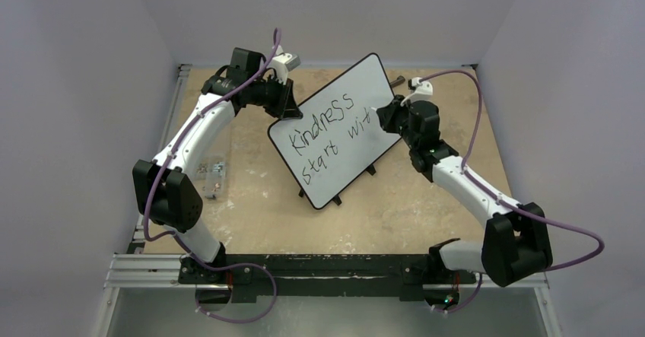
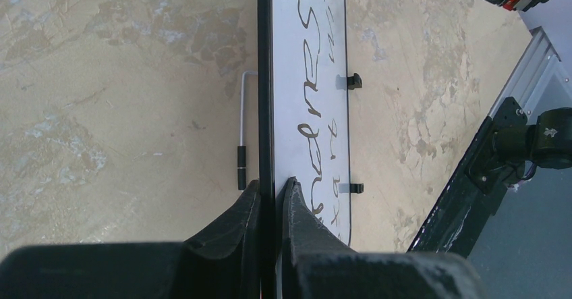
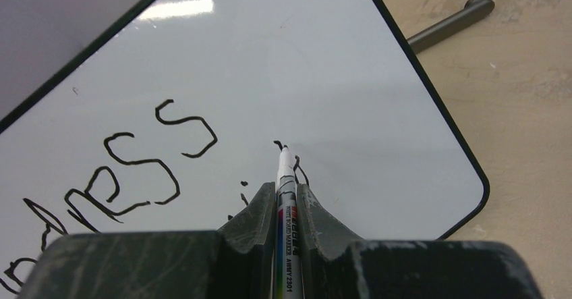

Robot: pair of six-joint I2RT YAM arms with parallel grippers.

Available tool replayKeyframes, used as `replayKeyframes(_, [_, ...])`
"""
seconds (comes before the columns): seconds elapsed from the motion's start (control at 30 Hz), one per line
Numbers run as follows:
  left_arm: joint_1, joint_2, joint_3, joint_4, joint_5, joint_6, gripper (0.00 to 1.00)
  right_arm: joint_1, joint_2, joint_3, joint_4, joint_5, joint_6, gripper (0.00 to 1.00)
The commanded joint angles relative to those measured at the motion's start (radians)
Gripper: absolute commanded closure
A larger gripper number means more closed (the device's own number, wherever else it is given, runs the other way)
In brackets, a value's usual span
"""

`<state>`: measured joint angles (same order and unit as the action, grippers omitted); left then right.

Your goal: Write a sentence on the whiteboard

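The whiteboard [image 1: 338, 128] stands tilted on its small black feet at the table's middle. The sentence [image 1: 323, 131] on it reads "Kindness start wit" in two black lines. My left gripper [image 1: 283, 97] is shut on the board's far-left rim; in the left wrist view the gripper [image 2: 273, 184] pinches the black rim of the board [image 2: 307, 56] edge-on. My right gripper [image 1: 378, 118] is shut on a white marker [image 3: 286, 198], its tip touching the board [image 3: 337, 76] at the last strokes of the second line [image 3: 297, 167].
The dark end of a support sticks out beyond the board's right corner. A metal support leg is behind the board. Small clear objects [image 1: 211, 171] sit near the left arm. The black base rail [image 1: 319, 265] runs along the near edge.
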<state>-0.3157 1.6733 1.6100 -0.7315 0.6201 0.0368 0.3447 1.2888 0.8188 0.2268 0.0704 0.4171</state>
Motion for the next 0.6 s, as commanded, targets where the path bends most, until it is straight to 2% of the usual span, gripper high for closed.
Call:
replayKeyframes(0.0, [-0.036, 0.021, -0.032, -0.101, -0.084, 0.128, 1.00, -0.001, 0.007, 0.085, 0.014, 0.037, -0.020, 1.00])
replayKeyframes(0.33, [-0.036, 0.022, -0.033, -0.101, -0.084, 0.129, 1.00, -0.012, 0.129, 0.188, 0.024, 0.052, -0.007, 1.00])
replayKeyframes(0.57, [-0.036, 0.023, -0.035, -0.099, -0.085, 0.128, 1.00, -0.013, 0.137, 0.137, 0.036, 0.039, 0.000, 1.00])
